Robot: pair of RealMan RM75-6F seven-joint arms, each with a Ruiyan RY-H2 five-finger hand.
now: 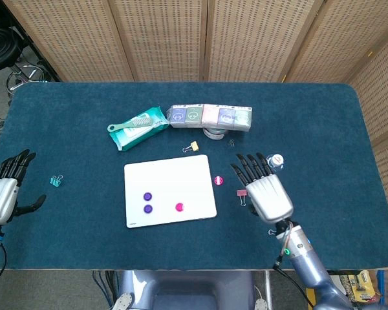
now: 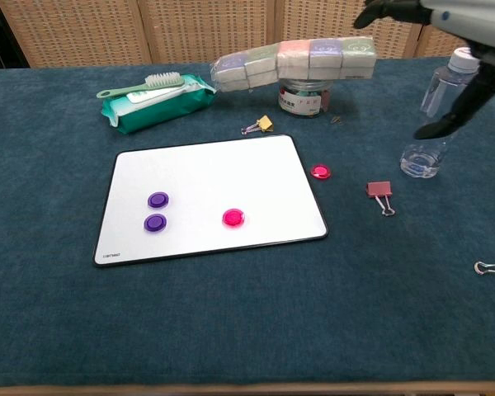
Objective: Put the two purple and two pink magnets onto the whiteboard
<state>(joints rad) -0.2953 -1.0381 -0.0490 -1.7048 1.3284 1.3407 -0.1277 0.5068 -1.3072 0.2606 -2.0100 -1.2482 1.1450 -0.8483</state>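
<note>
three of the four magnets are already sitting on the whiteboard (image 2: 206, 165): two purple magnets (image 2: 157, 200) stacked near its left side and one pink magnet (image 2: 233, 218) near the middle. second pink magnet (image 2: 319, 172) is lying on the blue cloth just beside the board's right edge, not touching it.

right hand (image 1: 266, 191) is hovering to the right of that stray magnet, fingers spread apart, holding nothing; a pink binder clip (image 2: 380, 192) and the water bottle (image 2: 439, 107) are lying partly under it in the head view. left hand (image 1: 1, 194) is hovering at the far left table edge, fingers apart and empty, near a small teal clip (image 1: 55, 180).

step in hand looks like the reach for the last pink magnet. doing it well probably means shifting left, away from clip and bottle, coming down over the magnet, pinching its rim with thumb and a fingertip, lifting clear of the board's raised edge, then setting it flat on open white surface.
</note>
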